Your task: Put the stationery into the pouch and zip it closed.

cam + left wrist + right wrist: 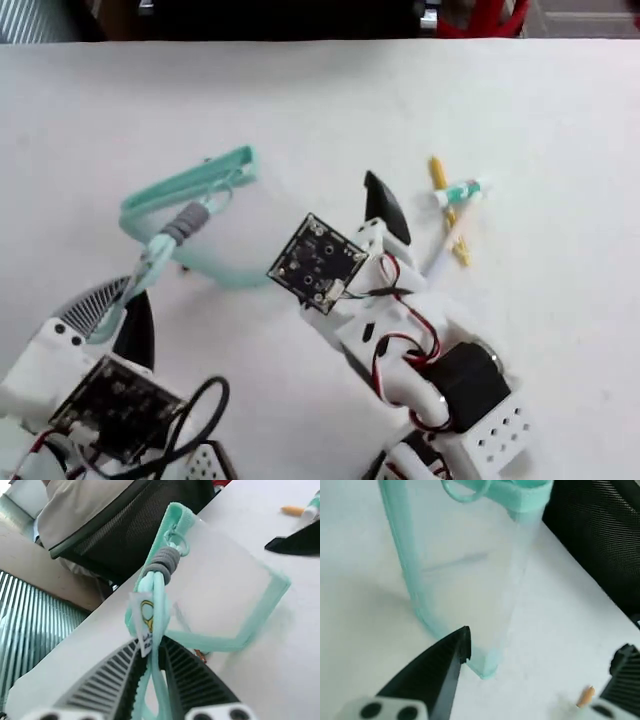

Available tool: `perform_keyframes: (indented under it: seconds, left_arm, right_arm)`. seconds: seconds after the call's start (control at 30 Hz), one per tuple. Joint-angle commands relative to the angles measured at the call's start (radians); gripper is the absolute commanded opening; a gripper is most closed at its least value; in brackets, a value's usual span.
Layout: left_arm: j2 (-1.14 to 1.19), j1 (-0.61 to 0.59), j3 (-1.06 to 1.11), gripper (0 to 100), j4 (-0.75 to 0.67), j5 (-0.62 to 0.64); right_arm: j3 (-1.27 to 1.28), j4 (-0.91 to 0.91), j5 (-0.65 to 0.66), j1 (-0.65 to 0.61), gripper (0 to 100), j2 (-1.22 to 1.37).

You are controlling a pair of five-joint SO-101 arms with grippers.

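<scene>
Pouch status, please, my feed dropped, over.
Left gripper, jaws shut on strap. Right gripper, jaws open near pouch. Stationery outside, on table.

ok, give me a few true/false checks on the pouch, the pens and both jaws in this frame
1. The left jaws are shut on the teal cord of the pouch. True.
2. The pens are inside the pouch. False: they lie on the table, outside it.
3. The right jaws hold a pen. False: they are open and empty.
4. The pouch has a see-through body with teal edging. True.
</scene>
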Motion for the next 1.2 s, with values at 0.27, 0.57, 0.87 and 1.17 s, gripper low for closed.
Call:
perform_keyframes:
  seconds: [0.27, 0.57, 0.87, 1.17]
  left_arm:
    - [-0.203, 0.137, -0.031, 6, 0.006, 0.147]
    - [-0.208, 0.137, 0.006, 6, 0.003, 0.149]
    - [-0.209, 0.136, 0.014, 6, 0.002, 0.152]
    - [-0.206, 0.136, 0.014, 6, -0.041, 0.152]
  right_arm:
    - [-0.008, 0.074, 0.002, -0.127, 42.3, -0.222]
    - [-0.003, 0.162, 0.003, -0.166, 42.3, -0.234]
    - [-0.005, 0.156, 0.086, -0.374, 40.2, -0.206]
    - [0.114, 0.156, 0.126, -0.317, 17.0, -0.165]
